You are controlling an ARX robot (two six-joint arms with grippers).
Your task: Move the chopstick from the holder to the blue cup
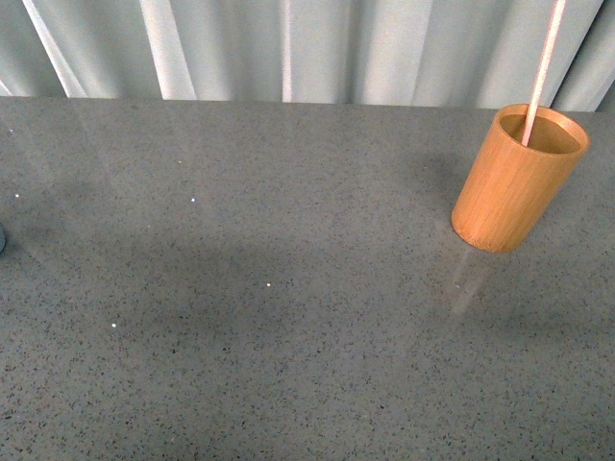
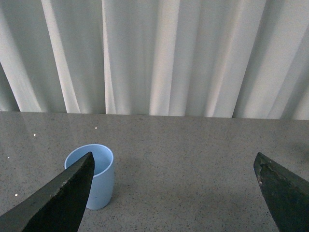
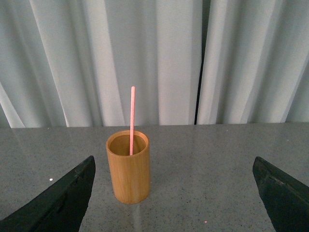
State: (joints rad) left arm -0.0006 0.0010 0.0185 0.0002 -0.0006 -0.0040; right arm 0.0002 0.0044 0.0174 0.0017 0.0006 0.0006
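**While both pairs of fingers stand spread, the chopstick sits in the holder**

Since neither arm reaches into the front view, only the wrist cameras show the fingers. Nearest the left wrist camera, the left fingers [image 2: 60, 200] are wide apart and clamped on nothing. The blue cup [image 2: 100, 176] stands upright on the table [image 2: 193, 159] just beyond them, with one dark fingertip overlapping its side. I cannot tell whether that tip touches it. The right fingers [image 3: 58, 203] are likewise wide apart and grip nothing. Ahead of them, well apart from both tips and closer to one finger than the other, stands the holder [image 3: 129, 176]. The chopstick [image 3: 132, 121] rises from its mouth almost upright, its lower end inside and its top far above the rim.

From the front, the grey speckled table fills the near ground. The holder sits at about 2 o'clock on it, upright, and casts a faint reflection toward 7 o'clock. The chopstick leans toward 1 o'clock and runs out of the picture's upper edge. Farthest back, at 12 o'clock, hangs a pale pleated curtain [image 1: 288, 48].
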